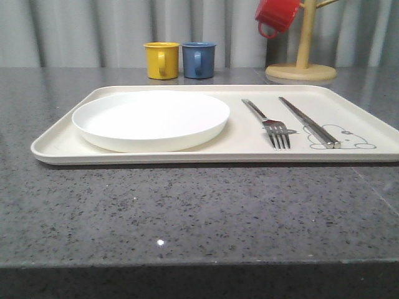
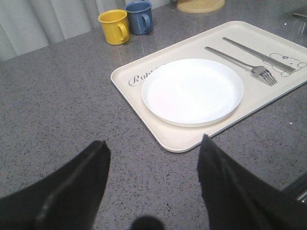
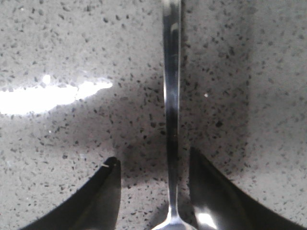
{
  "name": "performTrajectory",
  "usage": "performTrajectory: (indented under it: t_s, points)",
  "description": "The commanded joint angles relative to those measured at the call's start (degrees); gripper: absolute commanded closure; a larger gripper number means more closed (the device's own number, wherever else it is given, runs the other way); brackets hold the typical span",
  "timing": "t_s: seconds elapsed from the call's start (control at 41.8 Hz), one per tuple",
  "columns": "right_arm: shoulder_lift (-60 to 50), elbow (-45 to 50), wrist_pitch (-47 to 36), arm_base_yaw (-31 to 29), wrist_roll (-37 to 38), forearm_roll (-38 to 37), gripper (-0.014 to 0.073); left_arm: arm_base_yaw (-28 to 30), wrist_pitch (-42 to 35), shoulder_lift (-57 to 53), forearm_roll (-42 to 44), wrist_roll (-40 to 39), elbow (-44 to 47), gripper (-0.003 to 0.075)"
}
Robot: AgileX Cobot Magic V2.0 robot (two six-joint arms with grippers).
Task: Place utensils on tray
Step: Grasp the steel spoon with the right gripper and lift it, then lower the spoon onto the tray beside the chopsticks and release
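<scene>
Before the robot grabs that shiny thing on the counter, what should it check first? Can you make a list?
1. Spoon handle between the right gripper fingers: ok, it runs through the gap.
2. Right gripper open enough: ok, both fingers stand clear of the handle.
3. Room left on the tray: ok, bare space beside the fork and chopsticks.
4. Left gripper out of the way: ok, open over bare counter, short of the tray.
5. White plate clear of the utensils: ok, not touching the fork.
6. Spoon lying flat: cannot tell.
</scene>
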Motion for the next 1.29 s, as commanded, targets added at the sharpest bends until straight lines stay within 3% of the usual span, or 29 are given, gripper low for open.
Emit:
performTrajectory:
  t_s: [0.0,0.168,0.526,0.742,1.101,1.268]
  points:
    - [-2.5,-1.6,-0.5,-0.5,-0.6,-0.5,0.0259,-0.4,-4.3,0.8,-0.9,-0.7,-1.4,0.0311]
    - [-2.5,-1.6,-0.4,-0.5,-0.6,-0.5,0.0442,-0.4,-4.3,0.8,-0.9,-0.7,-1.4,0.0311]
    - [-2.5,-1.6,-0.5,-0.5,-0.5,-0.5,0.0652,-0.4,-4.3,0.8,-0.9,-0.7,-1.4,0.0311]
    - [-4.3,-1.7,0.4,0.6,-0.6,3.1,0.0660,-0.4,-4.3,0.8,-0.9,-0.7,-1.4,0.0311]
    - [-10.1,-4.0,0.9,11.9,-4.0,18.9,0.0660,-0.4,-4.3,0.8,-0.9,-0.7,-1.4,0.0311]
    - [-7.9,-3.9,-0.4,14.8,0.6,20.8,0.0660,-0.4,-4.3,0.8,-0.9,-0.7,-1.4,0.0311]
